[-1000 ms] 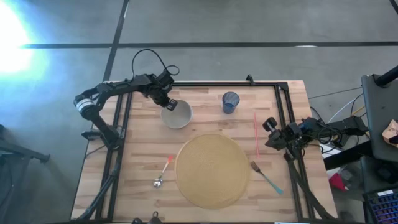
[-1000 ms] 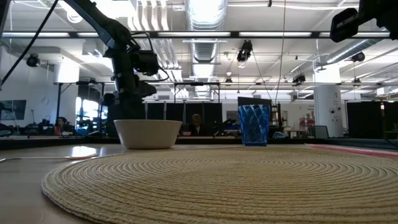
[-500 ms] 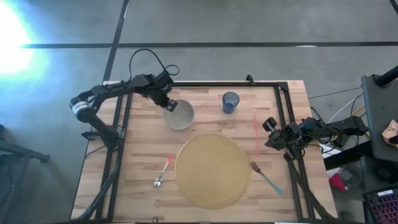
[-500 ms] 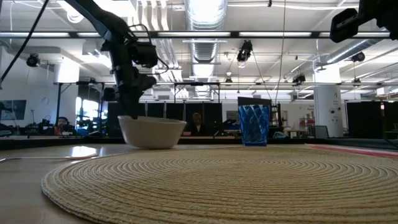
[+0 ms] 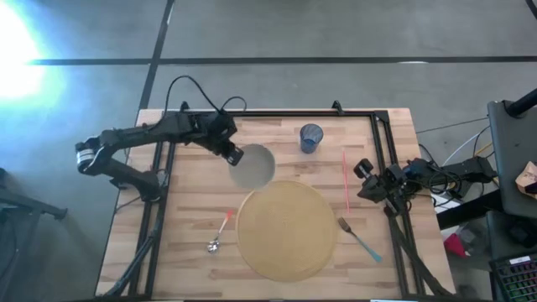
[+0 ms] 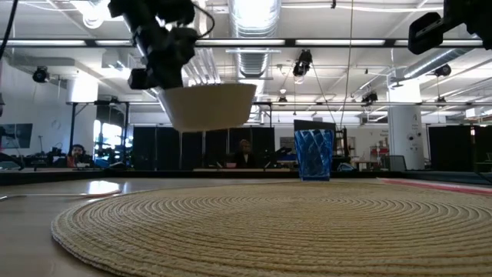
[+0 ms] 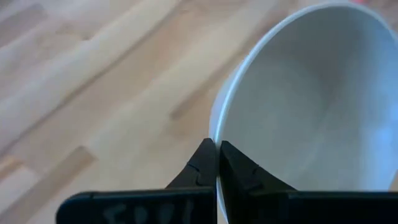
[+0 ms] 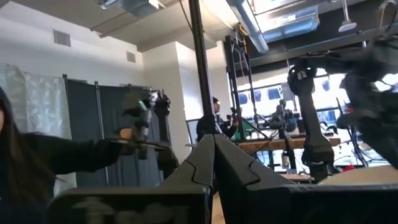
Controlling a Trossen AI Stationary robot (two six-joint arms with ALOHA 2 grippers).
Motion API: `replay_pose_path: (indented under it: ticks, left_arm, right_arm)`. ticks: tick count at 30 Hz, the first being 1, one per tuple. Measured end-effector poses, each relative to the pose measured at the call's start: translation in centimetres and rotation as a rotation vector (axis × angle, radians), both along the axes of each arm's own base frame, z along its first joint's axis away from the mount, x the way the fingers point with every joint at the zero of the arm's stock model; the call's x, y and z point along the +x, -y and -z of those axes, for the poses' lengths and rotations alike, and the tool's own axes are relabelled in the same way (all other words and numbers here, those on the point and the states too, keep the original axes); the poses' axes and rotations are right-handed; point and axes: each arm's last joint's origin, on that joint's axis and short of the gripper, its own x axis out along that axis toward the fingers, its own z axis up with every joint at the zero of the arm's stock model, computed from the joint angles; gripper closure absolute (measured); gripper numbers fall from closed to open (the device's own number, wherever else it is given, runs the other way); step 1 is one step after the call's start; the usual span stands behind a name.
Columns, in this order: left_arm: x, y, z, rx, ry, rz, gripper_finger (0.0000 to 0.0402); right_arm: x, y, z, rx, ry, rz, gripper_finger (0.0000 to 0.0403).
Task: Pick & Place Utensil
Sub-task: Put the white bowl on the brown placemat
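My left gripper [image 5: 232, 153] is shut on a white bowl [image 5: 255, 165], which hangs in the air above the table's far middle; the low view shows the bowl [image 6: 209, 106] well above the tabletop. A spoon with an orange handle [image 5: 220, 232] lies flat left of the round woven placemat [image 5: 287, 229]. A fork with a teal handle [image 5: 359, 238] lies to the placemat's right. My right gripper [image 5: 367, 180] waits shut at the table's right edge, touching nothing. My left gripper pinches the bowl's rim [image 7: 213, 127] on the bowl's left side, one finger [image 7: 239, 171] inside the bowl and one outside. The fingers come from the table's far left, slanting down. The bowl is lifted clear, mouth up, slightly tilted.
A blue cup [image 5: 310, 137] stands at the far middle, right of the bowl. A pink straw [image 5: 345, 180] lies near the right edge. The placemat fills the near middle. Bare wood shows at the near left and far left.
My left gripper has risen and moved toward the table's right and near side, toward the placemat. The bowl first tipped on the table, then came up clear of it and now hangs high in the low view.
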Motion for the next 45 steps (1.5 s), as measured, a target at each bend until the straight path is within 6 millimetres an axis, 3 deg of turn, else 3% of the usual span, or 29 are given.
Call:
replay_pose_path:
  ticks: [5,12,24,34,45]
  left_arm:
    - [1.4,3.4,-1.4,0.004,0.042,0.033,0.0401]
    - [3.7,7.9,-1.7,-0.001,0.061,0.059,0.0401]
    - [9.7,12.4,0.4,-0.071,-0.003,0.065,0.0401]
    - [13.2,13.6,1.4,-0.112,-0.108,0.065,0.0401]
    - [13.6,13.8,4.2,-0.154,-0.163,0.08,0.0401]
  right_arm:
    - [0.0,0.0,0.0,0.038,-0.014,-0.017,0.0394]
    - [0.0,0.1,-0.1,0.103,-0.034,-0.008,0.0393]
    - [0.1,0.2,-0.1,0.115,-0.037,0.018,0.0319]
    - [0.1,0.2,0.1,0.149,-0.073,0.001,0.0273]
    - [0.2,0.1,0.5,0.144,-0.111,-0.013,0.0257]
